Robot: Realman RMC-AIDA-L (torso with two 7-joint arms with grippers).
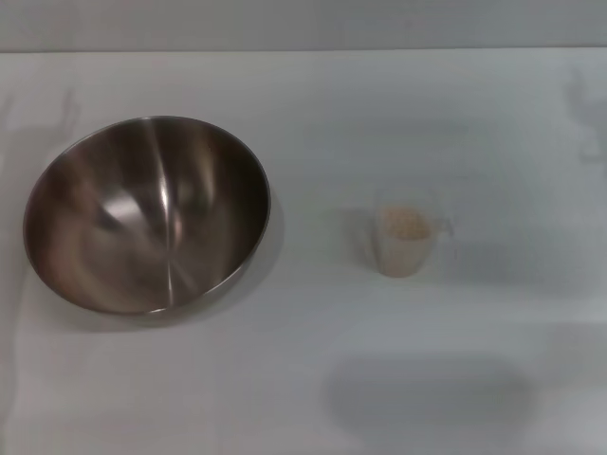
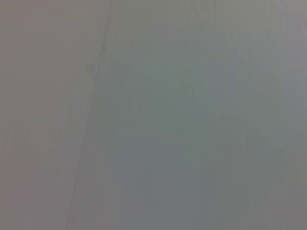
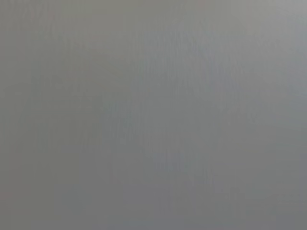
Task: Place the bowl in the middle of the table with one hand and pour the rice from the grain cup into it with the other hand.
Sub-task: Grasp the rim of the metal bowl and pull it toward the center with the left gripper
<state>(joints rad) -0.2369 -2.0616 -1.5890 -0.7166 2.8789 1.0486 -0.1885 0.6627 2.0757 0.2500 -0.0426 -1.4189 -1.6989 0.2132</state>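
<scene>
A large stainless-steel bowl [image 1: 147,213] rests tilted on the white table [image 1: 379,114] at the left of the head view, and it is empty. A small translucent grain cup [image 1: 405,242] stands upright right of centre, its handle to the right. Pale rice [image 1: 406,225] fills it partway. Neither gripper shows in any view. Both wrist views show only a plain grey-white surface.
The table's far edge meets a grey wall [image 1: 303,24] at the top of the head view. A soft shadow [image 1: 427,393] lies on the table in front of the cup.
</scene>
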